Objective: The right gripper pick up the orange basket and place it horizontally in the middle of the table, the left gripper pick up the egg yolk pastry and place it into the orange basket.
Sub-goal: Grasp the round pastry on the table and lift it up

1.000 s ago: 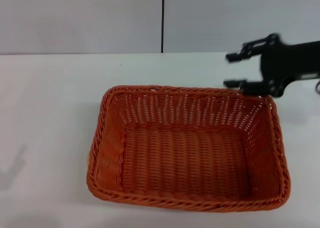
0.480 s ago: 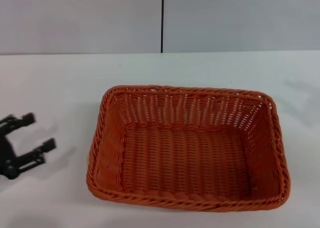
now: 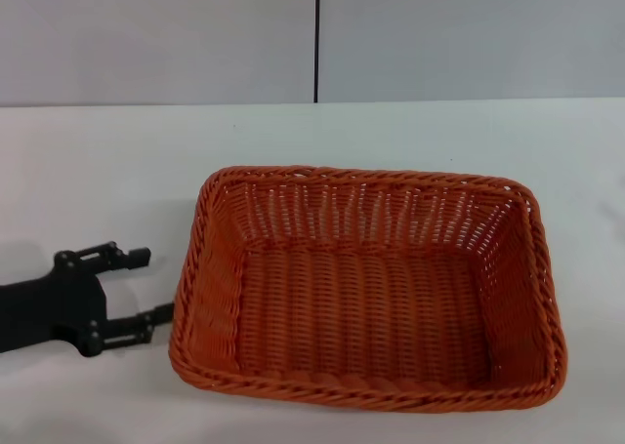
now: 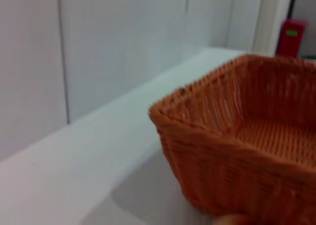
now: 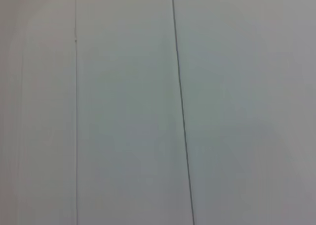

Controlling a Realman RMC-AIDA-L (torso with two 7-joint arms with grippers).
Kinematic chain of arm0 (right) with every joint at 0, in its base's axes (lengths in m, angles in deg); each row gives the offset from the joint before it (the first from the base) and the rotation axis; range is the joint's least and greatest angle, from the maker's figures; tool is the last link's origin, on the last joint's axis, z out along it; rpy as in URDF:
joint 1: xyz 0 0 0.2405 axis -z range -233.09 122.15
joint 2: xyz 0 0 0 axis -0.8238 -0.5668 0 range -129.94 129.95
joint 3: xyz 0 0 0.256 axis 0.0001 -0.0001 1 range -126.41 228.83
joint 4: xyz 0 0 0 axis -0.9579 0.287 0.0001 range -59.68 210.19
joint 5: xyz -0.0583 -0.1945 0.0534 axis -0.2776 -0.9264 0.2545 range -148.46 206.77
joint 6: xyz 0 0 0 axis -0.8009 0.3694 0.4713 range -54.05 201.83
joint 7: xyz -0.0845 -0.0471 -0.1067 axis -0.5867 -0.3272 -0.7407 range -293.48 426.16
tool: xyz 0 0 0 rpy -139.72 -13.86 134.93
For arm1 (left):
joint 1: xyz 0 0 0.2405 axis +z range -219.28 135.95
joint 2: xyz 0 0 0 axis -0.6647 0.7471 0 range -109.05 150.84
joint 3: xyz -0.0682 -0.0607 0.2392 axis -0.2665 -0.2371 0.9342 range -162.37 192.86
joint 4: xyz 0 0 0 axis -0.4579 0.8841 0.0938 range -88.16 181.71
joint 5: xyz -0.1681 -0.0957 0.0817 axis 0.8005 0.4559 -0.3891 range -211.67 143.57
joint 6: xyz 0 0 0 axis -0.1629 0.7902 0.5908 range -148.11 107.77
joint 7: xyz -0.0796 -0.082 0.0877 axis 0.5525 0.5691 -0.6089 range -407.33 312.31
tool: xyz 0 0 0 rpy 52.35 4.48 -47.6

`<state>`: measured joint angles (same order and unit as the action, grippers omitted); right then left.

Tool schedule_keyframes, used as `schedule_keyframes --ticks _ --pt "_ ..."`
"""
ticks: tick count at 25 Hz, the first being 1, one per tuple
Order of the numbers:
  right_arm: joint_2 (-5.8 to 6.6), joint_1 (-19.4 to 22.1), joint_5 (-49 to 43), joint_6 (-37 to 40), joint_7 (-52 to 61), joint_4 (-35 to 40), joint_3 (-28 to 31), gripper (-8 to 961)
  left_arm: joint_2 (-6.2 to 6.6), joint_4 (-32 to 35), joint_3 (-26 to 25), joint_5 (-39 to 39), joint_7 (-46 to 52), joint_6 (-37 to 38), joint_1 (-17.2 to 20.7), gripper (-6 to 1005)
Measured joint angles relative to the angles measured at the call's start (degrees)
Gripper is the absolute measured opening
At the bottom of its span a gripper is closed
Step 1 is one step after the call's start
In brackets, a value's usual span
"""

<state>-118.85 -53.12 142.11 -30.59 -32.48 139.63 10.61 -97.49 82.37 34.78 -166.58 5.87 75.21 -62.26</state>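
Note:
The orange basket (image 3: 366, 288) lies lengthwise across the middle of the white table (image 3: 107, 171), open side up with nothing inside. My left gripper (image 3: 148, 288) is low over the table at the basket's left wall, its two fingers spread open and pointing at the wall, the lower fingertip almost touching it. The left wrist view shows the basket (image 4: 247, 136) corner close up, with a small pale sliver (image 4: 231, 219) at the wall's foot; I cannot tell what it is. The egg yolk pastry is not clearly in view. My right gripper is out of view.
A grey panelled wall (image 3: 312, 34) with a dark vertical seam runs behind the table. The right wrist view shows only that wall (image 5: 148, 106). Bare tabletop lies left, right and behind the basket.
The right gripper, by the basket's far right corner a second ago, has left the view. The left gripper came in from the left and moved right to the basket's left wall.

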Motion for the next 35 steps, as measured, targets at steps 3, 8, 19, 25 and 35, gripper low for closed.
schedule_keyframes --ticks 3,8,19,25,35 --pt "0.0 -0.3 0.5 -0.1 0.4 -0.4 -0.2 531 -0.05 0.0 2.3 -0.1 0.0 -1.5 0.1 768" --pt "0.02 -1.4 0.6 -0.2 1.0 -1.0 -0.3 534 0.04 -0.7 3.1 0.3 -0.5 -2.4 0.5 769" --pt "0.32 -2.5 1.4 -0.2 2.1 -1.4 0.2 542 -0.04 -3.9 5.2 0.3 -0.7 -4.5 -0.5 687" --pt "0.38 -2.5 1.3 -0.2 2.2 -1.4 0.7 545 -0.11 -4.9 5.2 0.4 -1.0 -4.8 -1.1 586" --pt "0.48 -2.4 1.0 -0.2 2.1 -2.6 1.9 552 0.05 -7.9 5.2 0.6 -2.1 -6.5 -1.8 474"
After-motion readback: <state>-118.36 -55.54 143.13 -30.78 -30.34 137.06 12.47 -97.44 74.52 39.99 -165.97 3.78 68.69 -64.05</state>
